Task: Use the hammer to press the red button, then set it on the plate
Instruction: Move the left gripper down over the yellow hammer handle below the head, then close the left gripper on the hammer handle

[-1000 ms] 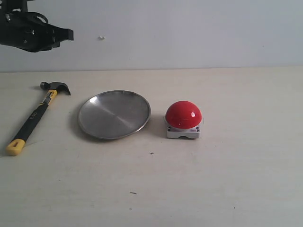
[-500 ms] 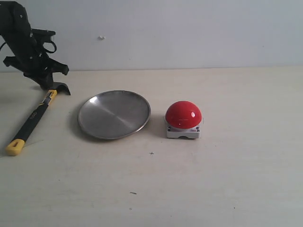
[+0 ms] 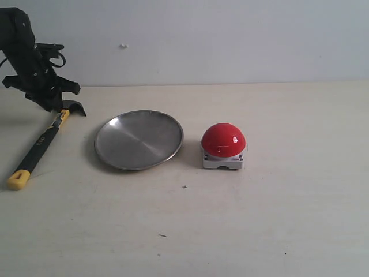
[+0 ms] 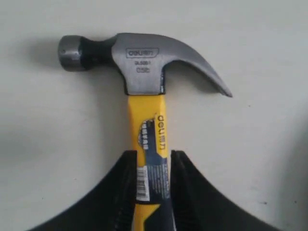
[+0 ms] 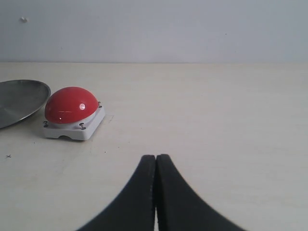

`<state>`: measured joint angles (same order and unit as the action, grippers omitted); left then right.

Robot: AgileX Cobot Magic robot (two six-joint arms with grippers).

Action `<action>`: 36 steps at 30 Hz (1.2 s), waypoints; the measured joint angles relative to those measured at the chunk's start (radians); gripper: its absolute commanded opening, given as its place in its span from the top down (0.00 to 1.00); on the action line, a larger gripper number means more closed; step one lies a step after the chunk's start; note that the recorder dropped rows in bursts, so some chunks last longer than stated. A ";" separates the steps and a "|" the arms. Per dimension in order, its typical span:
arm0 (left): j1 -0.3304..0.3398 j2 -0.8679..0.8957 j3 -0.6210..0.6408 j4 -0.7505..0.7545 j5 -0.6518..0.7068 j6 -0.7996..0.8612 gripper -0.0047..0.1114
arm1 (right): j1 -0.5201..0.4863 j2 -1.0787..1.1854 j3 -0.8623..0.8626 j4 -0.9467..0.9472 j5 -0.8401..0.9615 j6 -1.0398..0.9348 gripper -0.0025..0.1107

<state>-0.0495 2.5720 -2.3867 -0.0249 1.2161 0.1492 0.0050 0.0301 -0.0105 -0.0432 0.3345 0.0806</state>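
Note:
The hammer (image 3: 39,145) lies flat on the table at the far left, its dark head toward the wall and its yellow butt near the front. My left gripper (image 3: 54,105) is down over its yellow neck just behind the head. In the left wrist view the fingers are apart at the sides of the hammer (image 4: 144,72), so the left gripper (image 4: 153,159) is not shut on it. The silver plate (image 3: 138,139) sits to its right with nothing on it. The red button (image 3: 223,140) stands right of the plate. My right gripper (image 5: 156,158) is shut on nothing, a short way from the red button (image 5: 71,104).
The light wooden table (image 3: 259,219) runs back to a pale wall. In the right wrist view only the edge of the plate (image 5: 19,98) shows beside the button. The right arm is out of the exterior view.
My left arm came down from above the table's far left onto the hammer's neck, and its fingers are now opening around the neck. The hammer, plate and button have not moved.

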 measured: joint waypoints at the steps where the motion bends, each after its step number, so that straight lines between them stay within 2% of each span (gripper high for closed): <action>1: 0.007 0.007 -0.005 0.000 0.000 0.000 0.59 | 0.000 0.000 0.000 0.000 0.000 0.000 0.98; 3: 0.013 0.019 -0.005 0.000 0.002 0.005 0.50 | 0.000 0.000 0.000 0.000 0.000 0.000 0.98; 11: 0.019 0.027 -0.020 -0.040 0.006 0.055 0.52 | 0.000 0.000 0.000 0.000 0.000 0.000 0.98; 26: 0.019 0.027 -0.024 -0.050 0.006 0.046 0.52 | 0.000 0.000 0.000 0.000 0.000 0.000 0.98; 36: 0.019 0.093 -0.029 -0.042 0.006 0.037 0.52 | 0.000 0.000 0.000 0.000 0.000 0.000 0.98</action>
<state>-0.0304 2.6654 -2.4152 -0.0669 1.2218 0.1865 0.0050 0.0301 -0.0105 -0.0432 0.3345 0.0806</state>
